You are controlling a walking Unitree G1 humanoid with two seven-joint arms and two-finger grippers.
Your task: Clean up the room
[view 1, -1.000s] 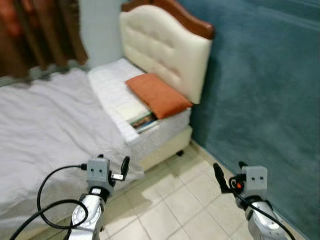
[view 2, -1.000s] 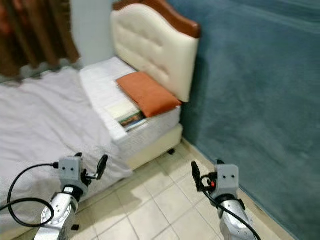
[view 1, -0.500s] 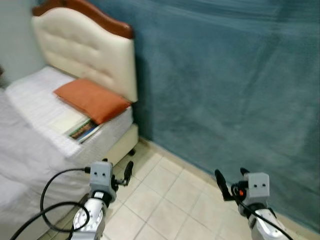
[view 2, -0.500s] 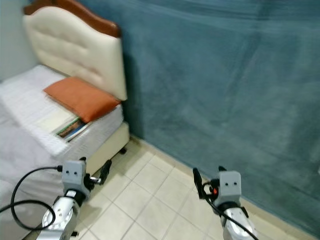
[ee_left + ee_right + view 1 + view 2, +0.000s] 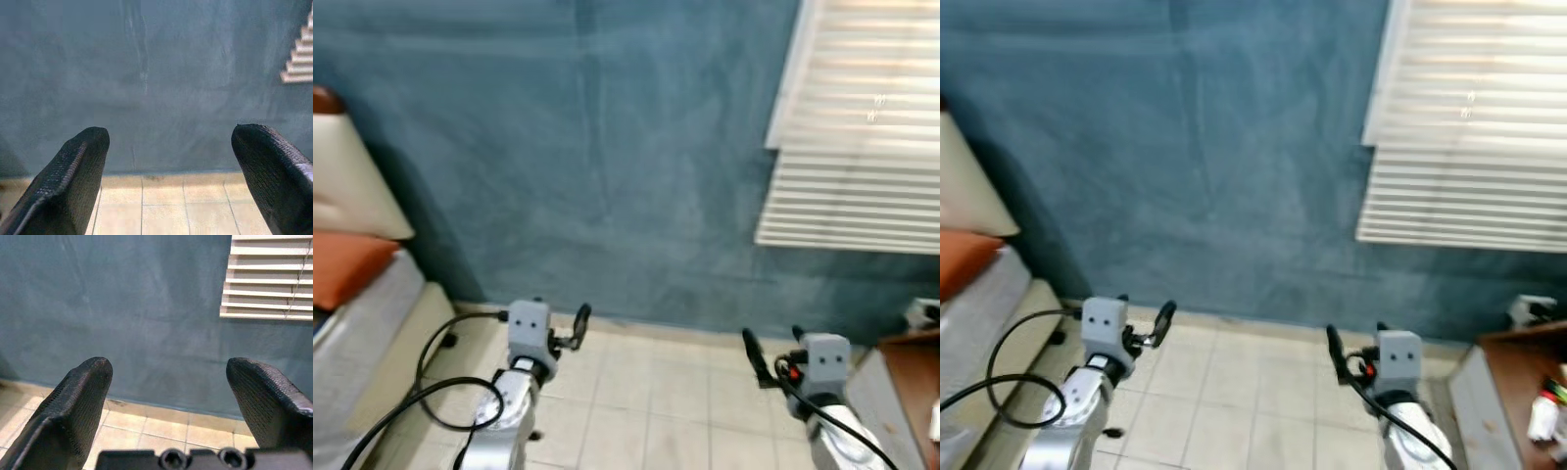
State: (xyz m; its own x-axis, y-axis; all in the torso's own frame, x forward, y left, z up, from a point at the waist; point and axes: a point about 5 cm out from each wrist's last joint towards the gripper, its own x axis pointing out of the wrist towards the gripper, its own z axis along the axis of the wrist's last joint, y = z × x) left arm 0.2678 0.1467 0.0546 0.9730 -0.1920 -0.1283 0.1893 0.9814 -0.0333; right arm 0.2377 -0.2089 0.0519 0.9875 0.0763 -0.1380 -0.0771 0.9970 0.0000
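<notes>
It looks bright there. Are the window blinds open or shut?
Shut. The blinds hang down with their slats closed flat, so nothing outside shows, only light on them.

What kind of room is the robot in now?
Most likely a bedroom: a bed with a padded cream headboard and an orange pillow stands at the left, beside a blue wall with window blinds.

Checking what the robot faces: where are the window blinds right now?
In the eye views, the white blinds hang upper right on the blue wall, above the brown desk corner.
</notes>
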